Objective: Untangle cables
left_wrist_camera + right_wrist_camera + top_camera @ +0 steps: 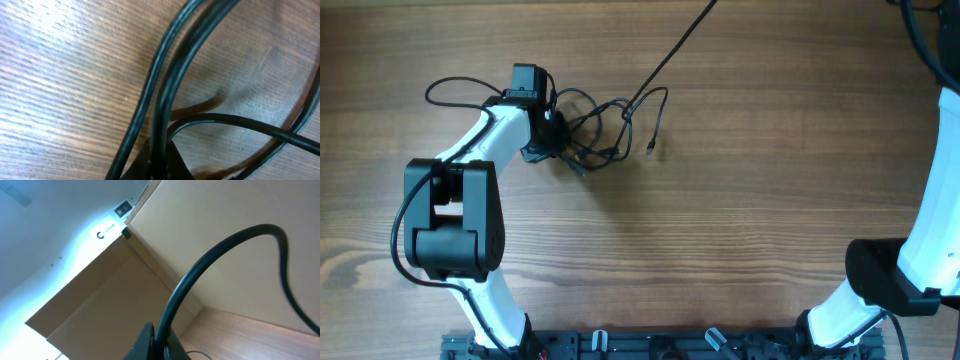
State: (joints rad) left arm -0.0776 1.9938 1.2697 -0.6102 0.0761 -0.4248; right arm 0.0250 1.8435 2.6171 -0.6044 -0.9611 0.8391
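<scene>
Untangling looks barely begun: the cables (602, 125) sit knotted at the far left of the bench (740, 230), the left pincer (550, 135) seemingly clamped in the knot, the right pincer (157, 341) clamped on one strand (675, 45) drawn far-right.

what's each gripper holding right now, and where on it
Left gripper pinches the cables at the tangle's left edge. Right gripper grips one strand running off from the bunch; which part cannot be told.

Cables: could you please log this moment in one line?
left fingers: shut on cables | right fingers: shut on taut cable | untangling: not done
</scene>
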